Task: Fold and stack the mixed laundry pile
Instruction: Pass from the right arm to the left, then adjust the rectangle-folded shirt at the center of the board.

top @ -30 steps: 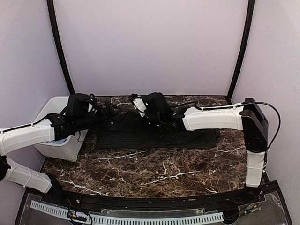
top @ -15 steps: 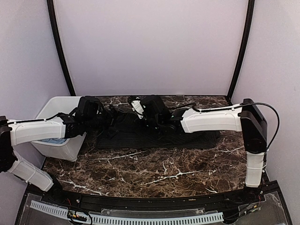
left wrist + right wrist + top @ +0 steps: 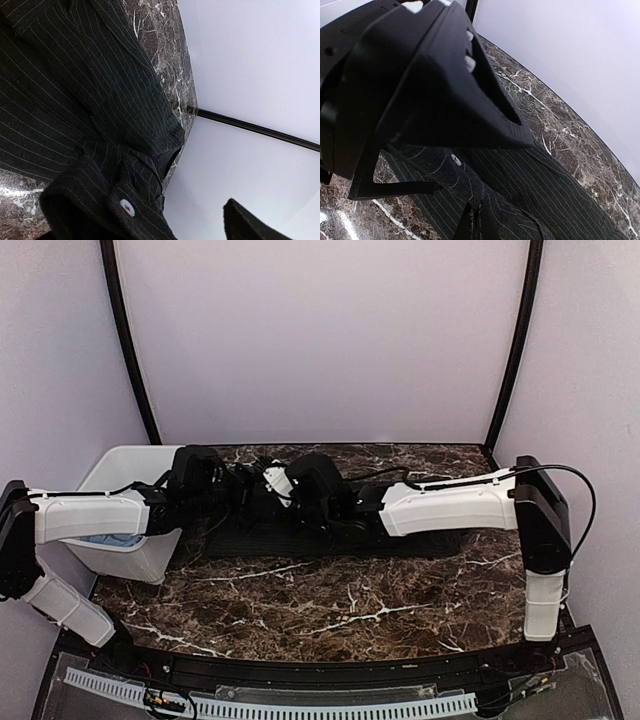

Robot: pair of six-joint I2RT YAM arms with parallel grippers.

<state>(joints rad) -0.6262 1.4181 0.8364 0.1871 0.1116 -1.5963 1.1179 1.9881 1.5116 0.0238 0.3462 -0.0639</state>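
Compared with a second ago, both arms have come together over the left end of the black pinstriped trousers [image 3: 400,538]. These trousers lie spread along the far part of the marble table [image 3: 330,610]. The left gripper [image 3: 245,490] has left its place above the white bin [image 3: 140,555] and has travelled to the right. The right gripper [image 3: 268,482] has travelled to the left, and now the two are just beside each other. In the right wrist view the jaws of the right gripper are pressed together, and the striped cloth gathers up toward them, so it seems to pinch the waistband. The left wrist view shows the waistband [image 3: 95,210] with its white button [image 3: 126,205] raised a little above the marble. It sits close in front of the left gripper. The jaws of that gripper stand apart: only one finger shows at the edge, and I cannot see that it touches the cloth. In my judgement this is a handover or a two-handed hold on the waistband, in preparation for folding it inward. The fold of these trousers is therefore only beginning. A bit of light blue cloth [image 3: 105,538] shows inside the bin, so the second garment is not yet folded and no stack exists.
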